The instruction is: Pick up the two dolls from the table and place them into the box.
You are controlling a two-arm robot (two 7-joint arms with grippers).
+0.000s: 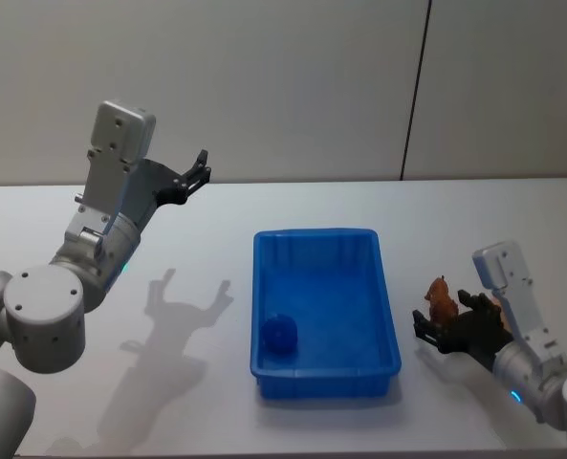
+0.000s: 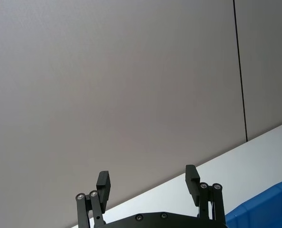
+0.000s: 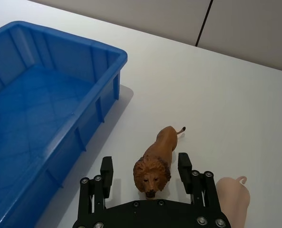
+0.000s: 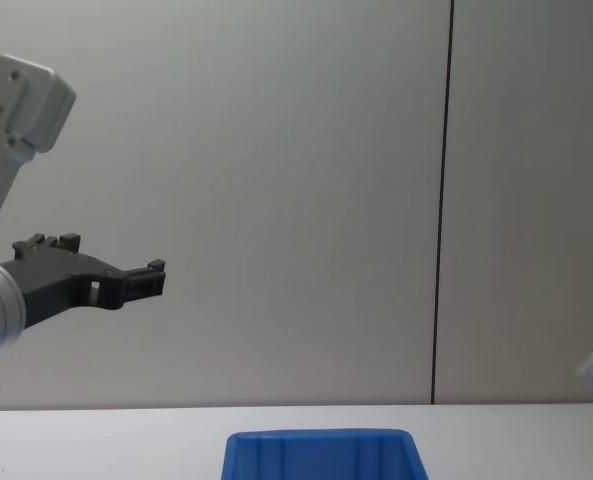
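The blue box (image 1: 369, 287) stands mid-table on the white table (image 1: 207, 402). To its right stands a brown lion doll (image 1: 442, 298), upright and facing my right gripper (image 1: 429, 325). In the right wrist view the lion doll (image 3: 156, 159) sits between the open fingers (image 3: 184, 167) of the right gripper (image 3: 145, 164), with a gap on each side. A pale pink doll (image 3: 233, 199) lies just beside it, outside the fingers. The box (image 3: 83, 85) is close by. My left gripper (image 1: 199, 172) hangs open and high at the far left, holding nothing.
A round dark blue thing (image 1: 279, 335) lies in the box's near left corner. A grey wall with a dark seam (image 1: 415, 91) backs the table. The left gripper (image 4: 141, 275) is well above the box rim (image 4: 321, 440).
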